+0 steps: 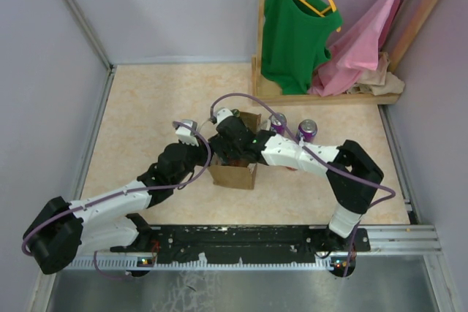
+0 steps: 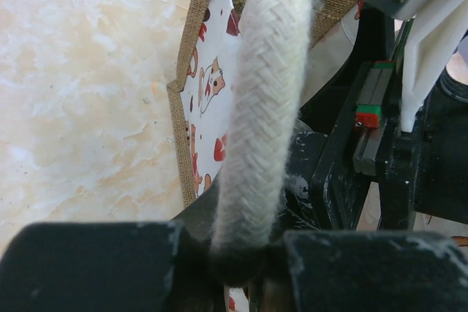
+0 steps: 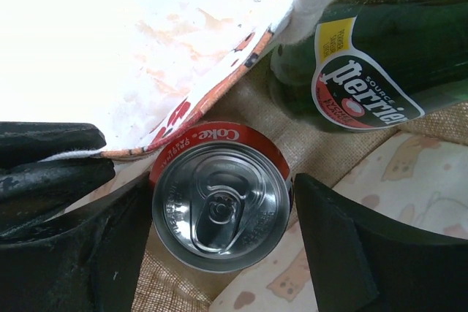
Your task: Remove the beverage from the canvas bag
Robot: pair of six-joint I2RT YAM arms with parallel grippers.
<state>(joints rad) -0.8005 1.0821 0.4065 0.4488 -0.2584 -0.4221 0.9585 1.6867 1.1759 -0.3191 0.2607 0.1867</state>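
Canvas bag (image 1: 232, 177), mid-table, 2 grippers engaged.
Left gripper (image 2: 234, 253) pinched tight on the bag's white rope handle (image 2: 263, 93). Right gripper (image 3: 219, 210) inside the bag, fingers closed to the width of a Coke can (image 3: 219, 206), 1 against each side (can upright, tab unopened). Green Perrier bottle (image 3: 365, 71) just beside it; 2 purple cans (image 1: 278, 122) to the right of the bag.

Beige table (image 1: 146, 107) bears canvas bag (image 1: 232, 175), cans (image 1: 308, 129) — wooden rack (image 1: 329, 98).
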